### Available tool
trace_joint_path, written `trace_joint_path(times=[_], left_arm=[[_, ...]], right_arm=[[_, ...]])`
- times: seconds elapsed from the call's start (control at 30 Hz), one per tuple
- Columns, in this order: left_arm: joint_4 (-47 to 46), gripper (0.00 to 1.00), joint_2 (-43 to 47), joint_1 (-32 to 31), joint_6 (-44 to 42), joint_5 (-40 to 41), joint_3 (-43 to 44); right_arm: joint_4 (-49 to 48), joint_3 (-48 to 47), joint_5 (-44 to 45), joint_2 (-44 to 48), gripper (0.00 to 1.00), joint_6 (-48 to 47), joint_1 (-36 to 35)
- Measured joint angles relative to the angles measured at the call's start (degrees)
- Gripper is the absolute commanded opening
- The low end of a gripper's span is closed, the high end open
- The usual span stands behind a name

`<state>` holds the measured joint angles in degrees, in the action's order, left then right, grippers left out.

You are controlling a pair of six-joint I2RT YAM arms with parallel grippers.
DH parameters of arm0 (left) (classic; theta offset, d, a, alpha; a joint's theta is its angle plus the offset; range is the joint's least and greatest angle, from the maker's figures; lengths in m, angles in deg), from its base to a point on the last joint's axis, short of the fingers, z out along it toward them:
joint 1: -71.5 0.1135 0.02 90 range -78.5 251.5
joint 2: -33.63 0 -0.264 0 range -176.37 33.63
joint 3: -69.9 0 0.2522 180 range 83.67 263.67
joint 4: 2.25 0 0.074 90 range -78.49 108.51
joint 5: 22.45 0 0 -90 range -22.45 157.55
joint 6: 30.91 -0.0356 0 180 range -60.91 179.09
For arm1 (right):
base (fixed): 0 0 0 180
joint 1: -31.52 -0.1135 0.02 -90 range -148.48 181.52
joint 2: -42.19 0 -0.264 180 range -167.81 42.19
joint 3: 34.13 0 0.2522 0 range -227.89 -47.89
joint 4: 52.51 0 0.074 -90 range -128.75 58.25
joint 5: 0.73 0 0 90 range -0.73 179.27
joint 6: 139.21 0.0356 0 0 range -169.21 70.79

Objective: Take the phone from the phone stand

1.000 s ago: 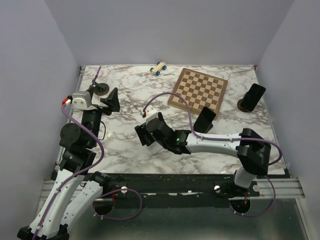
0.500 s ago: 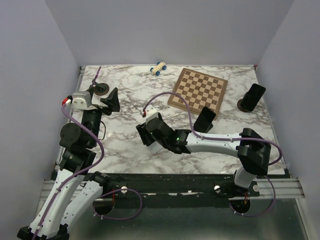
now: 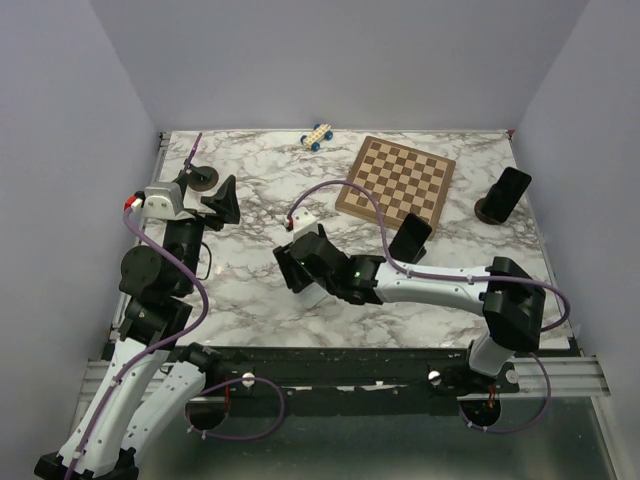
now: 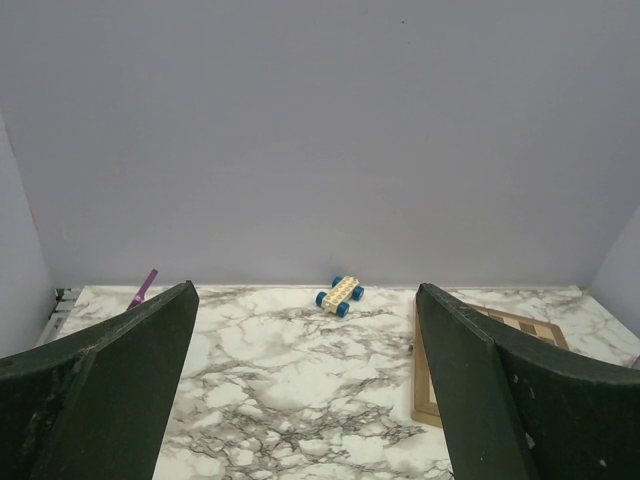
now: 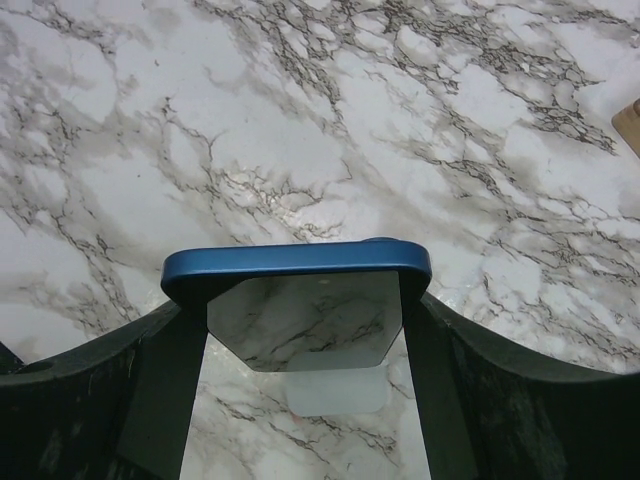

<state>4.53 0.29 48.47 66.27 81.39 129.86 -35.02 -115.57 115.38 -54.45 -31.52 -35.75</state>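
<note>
From where I stood, the right gripper (image 5: pixel 302 300) was clamped on the phone (image 5: pixel 296 262). Its two dark fingers (image 5: pixel 170 350) pressed against the opposite sides of the blue-rimmed handset, whose glossy face mirrored the marble below. In the overhead view that arm reached across to the middle of the marble table (image 3: pixel 240 290), well short of the chessboard (image 3: pixel 397 180), with the phone held just above the tabletop. I could not tell whether the phone touched the surface. A pale patch showed beneath the phone in the wrist view, too unclear to name. The left gripper (image 4: pixel 305 300) was spread wide and held nothing. It was raised near the table's left side and pointed toward the back wall, where a small toy car (image 4: pixel 340 295) with blue wheels sat by the far edge. Behind the right forearm a dark slab (image 3: pixel 410 238) stood tilted beside the chessboard's near corner. A second dark slab (image 3: pixel 508 190) leaned on a round base close to the right edge. A small dark disc (image 3: pixel 205 180) lay near the left gripper.
</note>
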Motion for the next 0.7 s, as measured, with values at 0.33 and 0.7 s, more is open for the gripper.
trace_joint_path(times=[0.33, 0.7], left_arm=[[0.04, 0.99, 0.02, -0.33, 0.20, -0.04, 0.00], [7.76, 0.98, -8.00, -1.75, 5.92, -7.91, 7.56]], right_arm=[[7.37, -6.60, -0.44, 5.16, 0.01, 4.76, 0.48], [19.65, -15.74, -16.00, 8.92, 0.01, 15.69, 21.81]])
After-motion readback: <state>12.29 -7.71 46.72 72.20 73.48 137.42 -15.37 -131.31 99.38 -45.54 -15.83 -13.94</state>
